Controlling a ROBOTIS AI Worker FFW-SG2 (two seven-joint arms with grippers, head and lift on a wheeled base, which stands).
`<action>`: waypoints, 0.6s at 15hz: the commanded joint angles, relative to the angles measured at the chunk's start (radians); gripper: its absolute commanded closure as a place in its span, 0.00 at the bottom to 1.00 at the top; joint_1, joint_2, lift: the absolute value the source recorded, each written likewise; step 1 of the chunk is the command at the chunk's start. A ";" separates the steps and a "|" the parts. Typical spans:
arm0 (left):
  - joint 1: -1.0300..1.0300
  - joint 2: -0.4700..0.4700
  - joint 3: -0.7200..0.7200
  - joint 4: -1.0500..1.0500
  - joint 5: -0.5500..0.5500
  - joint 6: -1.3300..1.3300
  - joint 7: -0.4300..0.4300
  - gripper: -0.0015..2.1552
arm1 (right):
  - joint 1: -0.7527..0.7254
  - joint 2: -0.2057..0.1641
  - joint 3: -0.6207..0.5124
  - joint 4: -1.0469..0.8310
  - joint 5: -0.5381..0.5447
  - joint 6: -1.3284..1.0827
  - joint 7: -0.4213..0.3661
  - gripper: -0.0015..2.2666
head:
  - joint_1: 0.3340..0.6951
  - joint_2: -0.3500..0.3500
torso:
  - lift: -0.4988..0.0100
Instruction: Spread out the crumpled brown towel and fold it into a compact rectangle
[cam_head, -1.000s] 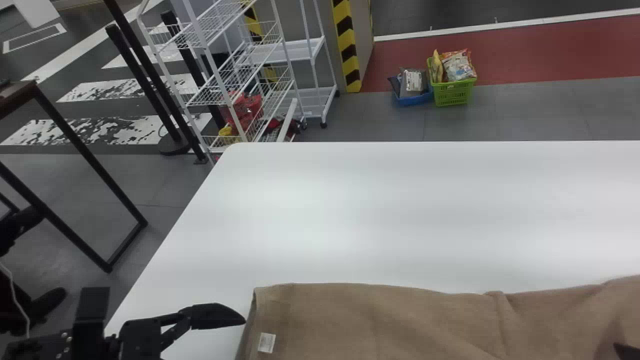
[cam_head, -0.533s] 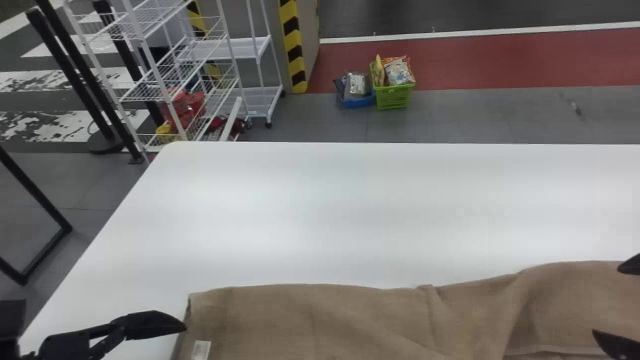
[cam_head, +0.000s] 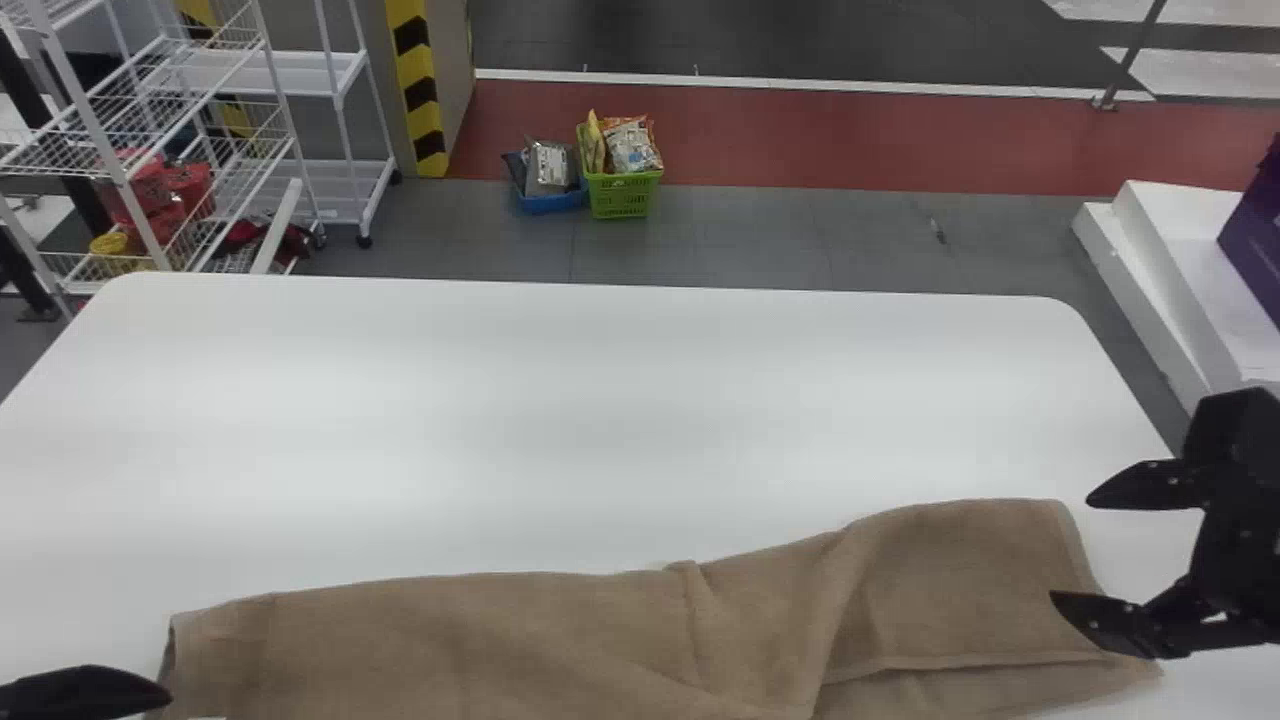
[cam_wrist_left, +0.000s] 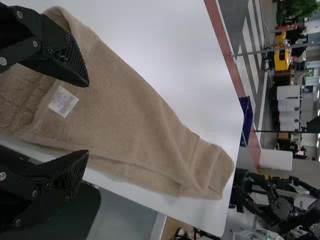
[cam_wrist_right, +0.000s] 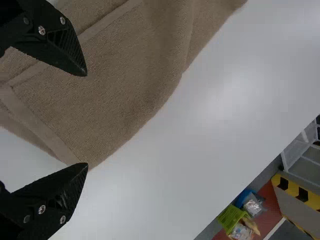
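- Okay, nearest me is my left gripper (cam_head: 85, 692), at the bottom left corner of the head view, just beside the towel's left end; its jaws stand apart.
- The brown towel (cam_head: 500, 640) lies stretched from side to side along the near part of the table (cam_head: 600, 400), with a raised crease right of its middle and layers folded over at its right end.
- I see a white label (cam_wrist_left: 63, 101) on it, near my left fingertips.
- My right gripper (cam_head: 1070, 548) is at the towel's right end, jaws apart too, the nearer finger overlapping the cloth in my head view.
- Past the table's far edge, a blue basket (cam_head: 550, 202) and a green basket (cam_head: 622, 198) sit side by side on the floor, left of a white block (cam_head: 1150, 290).
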 joint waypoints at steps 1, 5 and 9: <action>0.000 0.001 0.000 0.008 -0.004 0.000 -0.010 0.20 | 0.084 -0.057 -0.010 -0.035 0.020 -0.130 0.008 0.10 | 1.00 0.41 | 0.73; -0.023 -0.001 -0.018 0.037 -0.018 0.000 -0.010 0.20 | 0.125 -0.074 -0.030 0.008 0.088 -0.314 0.008 0.10 | 1.00 0.39 | 0.73; -0.026 -0.004 -0.035 0.040 -0.031 0.000 -0.010 0.20 | 0.004 -0.077 -0.024 0.167 0.098 -0.305 0.008 0.12 | 1.00 0.34 | 0.73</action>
